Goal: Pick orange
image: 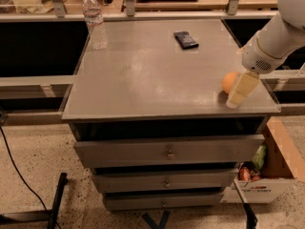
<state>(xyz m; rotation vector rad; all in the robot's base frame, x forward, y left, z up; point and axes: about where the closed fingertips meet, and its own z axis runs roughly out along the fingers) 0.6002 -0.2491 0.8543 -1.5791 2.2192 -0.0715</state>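
The orange (228, 81) is a small round fruit on the grey cabinet top (143, 75), near its right front corner. My gripper (237, 96) comes in from the upper right on a white arm (276, 37) and points down at the top. It stands right against the orange's right side and hides part of it. The orange rests on the surface.
A clear water bottle (95, 21) stands at the back left corner. A flat black object (185, 39) lies at the back middle. The cabinet has three drawers (167, 151). A cardboard box with items (267, 173) sits on the floor to the right. A railing runs behind.
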